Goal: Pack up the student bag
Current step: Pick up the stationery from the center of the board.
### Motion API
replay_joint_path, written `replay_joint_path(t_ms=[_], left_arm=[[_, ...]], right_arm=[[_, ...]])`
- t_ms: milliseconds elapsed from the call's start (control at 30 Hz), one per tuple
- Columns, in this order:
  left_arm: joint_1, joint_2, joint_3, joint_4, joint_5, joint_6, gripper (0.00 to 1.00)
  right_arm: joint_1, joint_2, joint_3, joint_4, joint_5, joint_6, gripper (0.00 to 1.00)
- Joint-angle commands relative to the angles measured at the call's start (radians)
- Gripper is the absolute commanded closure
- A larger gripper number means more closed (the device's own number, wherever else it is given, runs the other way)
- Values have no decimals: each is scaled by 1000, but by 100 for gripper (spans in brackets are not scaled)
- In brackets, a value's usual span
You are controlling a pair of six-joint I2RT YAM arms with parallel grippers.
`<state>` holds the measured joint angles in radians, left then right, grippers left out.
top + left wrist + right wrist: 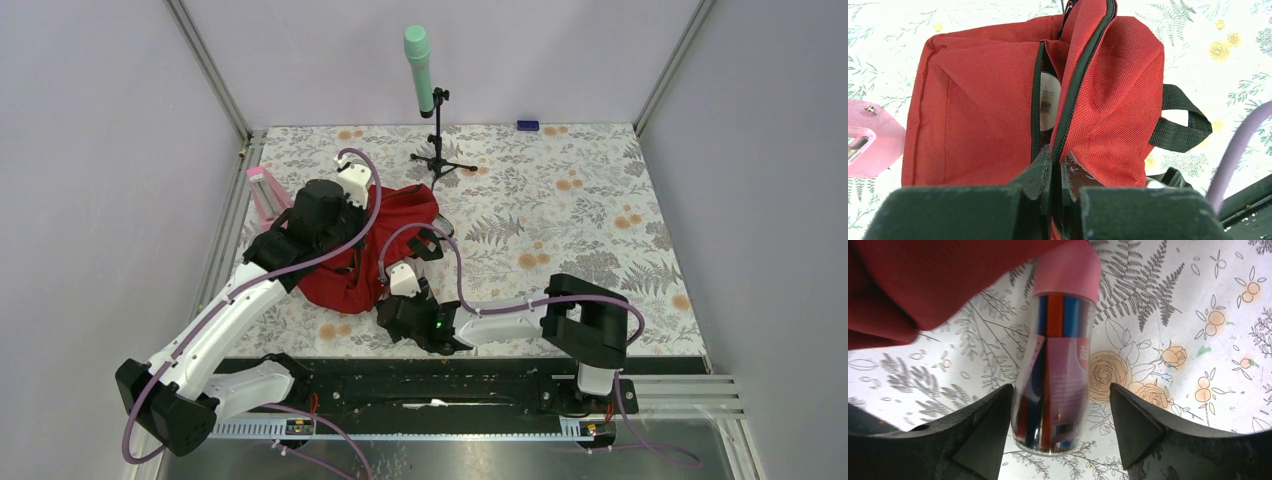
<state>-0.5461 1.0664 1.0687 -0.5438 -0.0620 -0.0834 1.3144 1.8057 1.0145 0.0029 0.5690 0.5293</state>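
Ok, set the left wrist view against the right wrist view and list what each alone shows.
Left wrist only: the bag unzipped, a white barcoded item inside, its black handle, a pink object at the left edge, and the left gripper shut on the zip edge. Right wrist only: a pink-capped pen tube between the open right gripper fingers. Both: red bag fabric and the floral table cover.

- The top camera looks down from behind the near edge of the table.
- 2 wrist cameras sit close; all 3 views share the student bag.
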Motion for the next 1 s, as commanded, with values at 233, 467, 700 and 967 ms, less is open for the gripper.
replay_joint_path(t_ms=[233, 467, 700, 967], left_arm=[[18, -49, 3, 153, -8, 4, 100], [17, -50, -9, 168, 16, 28, 100], [18, -42, -34, 207, 46, 53, 100], [17, -4, -30, 214, 57, 25, 100]], right_arm=[[-25, 24, -16, 98, 14, -57, 37], [-29, 8, -48, 146, -7, -104, 65], [-17, -215, -282, 424, -24, -258, 82], [-17, -519, -399, 289, 38, -216, 96]])
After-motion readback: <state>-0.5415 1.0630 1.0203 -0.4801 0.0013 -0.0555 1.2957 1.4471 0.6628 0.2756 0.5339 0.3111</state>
